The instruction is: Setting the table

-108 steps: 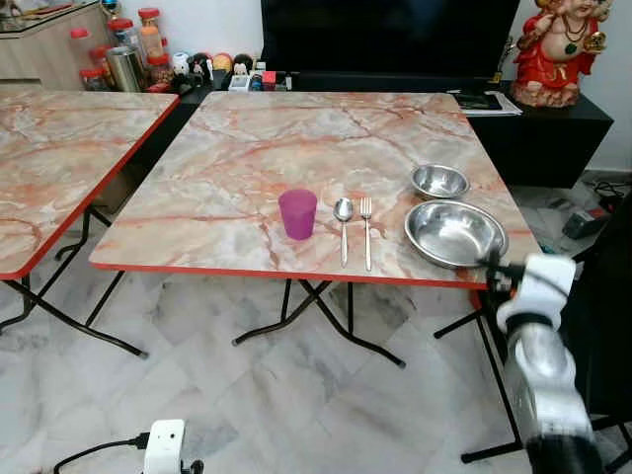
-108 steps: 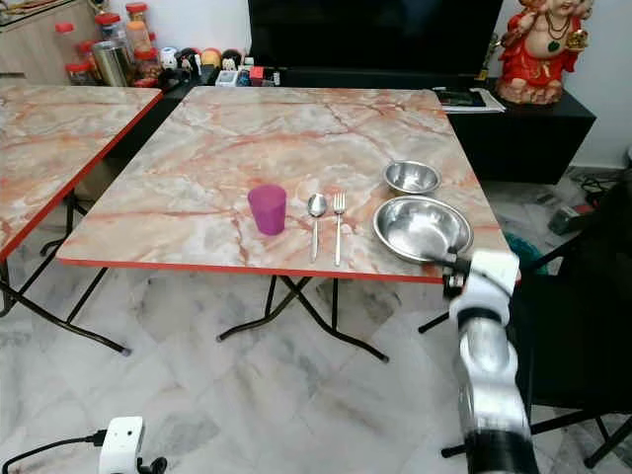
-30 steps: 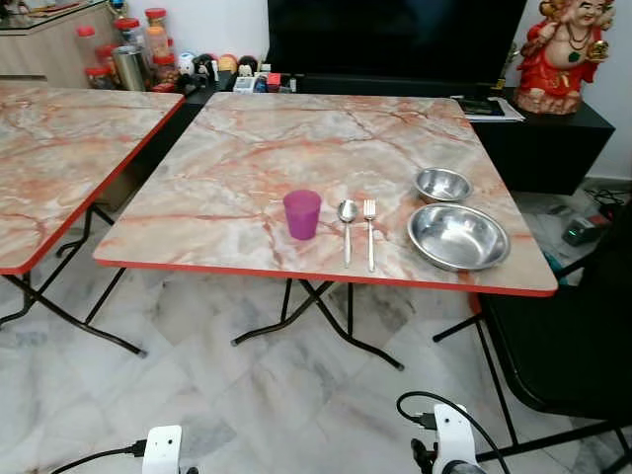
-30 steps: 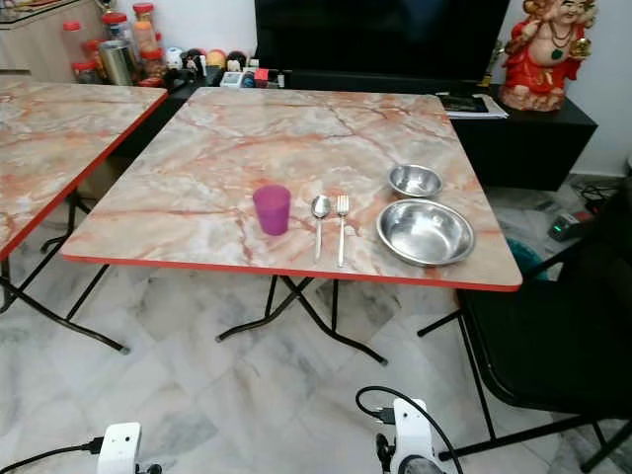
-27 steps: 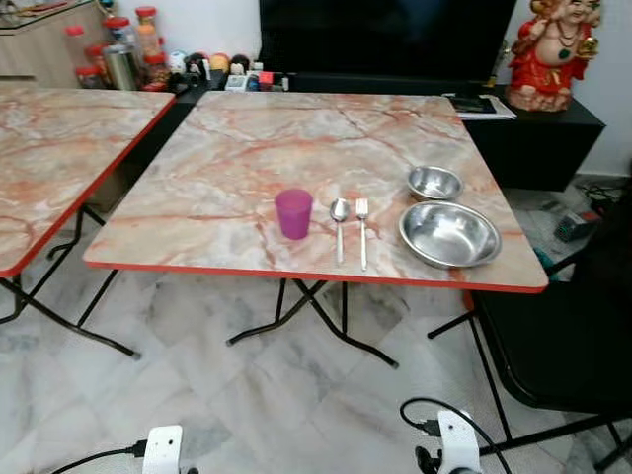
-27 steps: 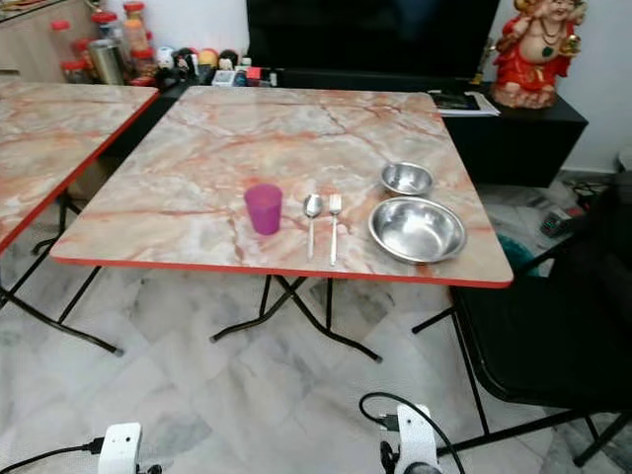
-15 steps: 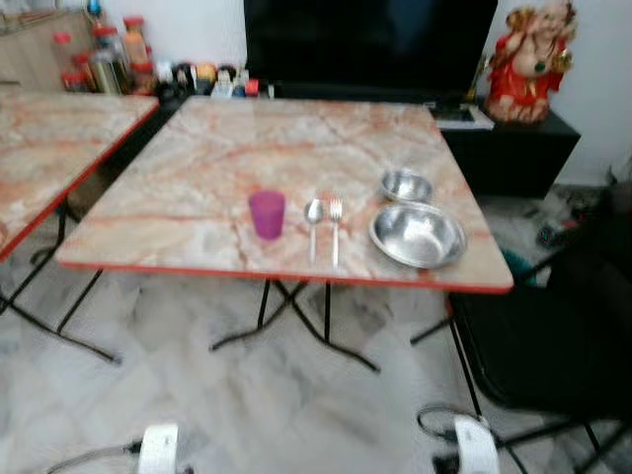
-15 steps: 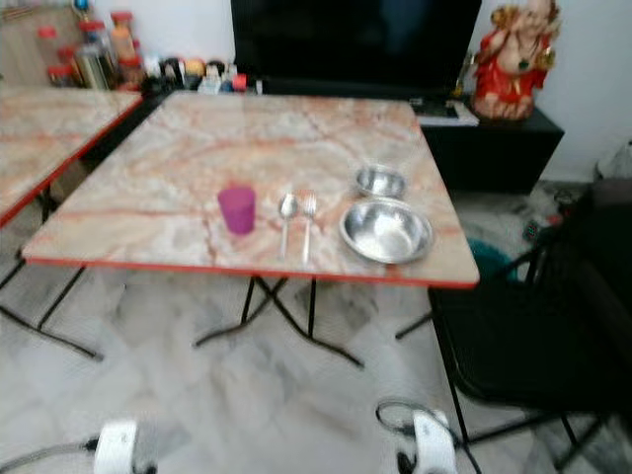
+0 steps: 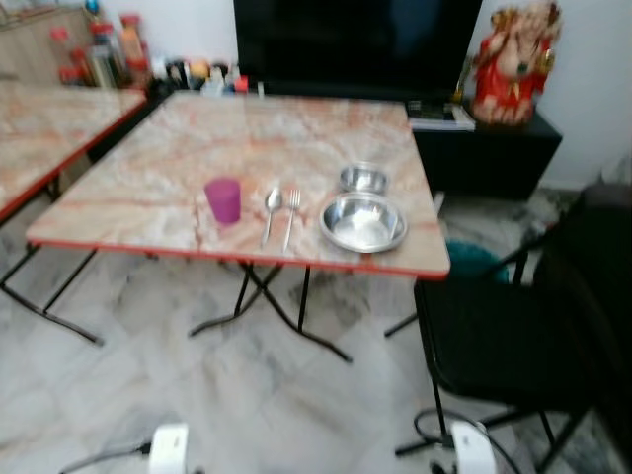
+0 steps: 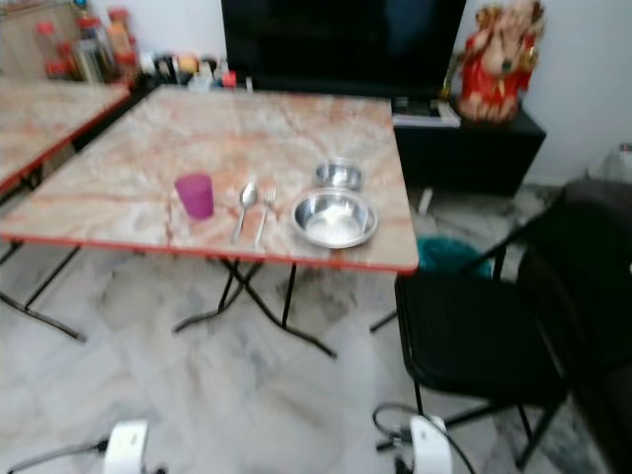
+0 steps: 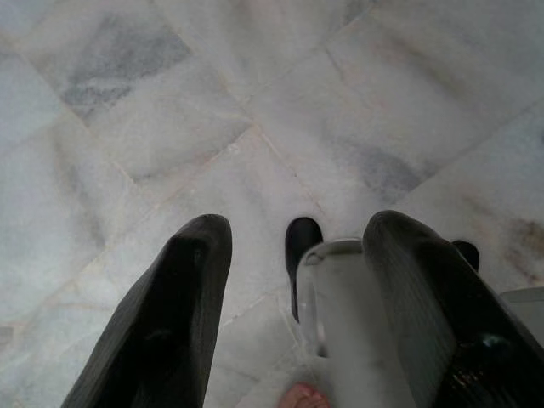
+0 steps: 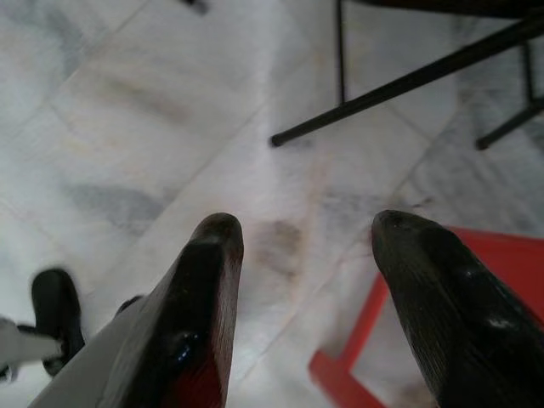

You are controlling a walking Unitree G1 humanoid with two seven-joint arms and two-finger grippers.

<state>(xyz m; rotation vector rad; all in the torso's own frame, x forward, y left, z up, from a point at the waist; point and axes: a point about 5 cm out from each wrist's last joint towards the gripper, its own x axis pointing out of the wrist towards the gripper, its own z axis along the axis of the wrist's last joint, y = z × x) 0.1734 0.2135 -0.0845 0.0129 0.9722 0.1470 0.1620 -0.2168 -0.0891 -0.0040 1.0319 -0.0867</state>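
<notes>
- Head stereo pair: high up, looking fwd & down from well back at table (image 9: 237, 138), slightly blurred. Both eyes share table, cup (image 9: 223, 200), bowls (image 9: 363, 222), black chair (image 10: 474, 336), TV (image 9: 355, 44) at the back; right eye's scene sits a bit further left in frame.
- L wrist cam: points down at a slant along left gripper (image 11: 293, 280) at marble floor (image 11: 170, 110), close.
- R wrist cam: same, down along right gripper (image 12: 302, 255) at floor, chair legs (image 12: 408, 81) & sth red (image 12: 365, 340) nearby.

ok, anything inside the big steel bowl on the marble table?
The large round steel bowl looks empty: only shiny bare metal shows. The picture is blurred, so something small could be missed. The small steel bowl sits behind it.
</notes>
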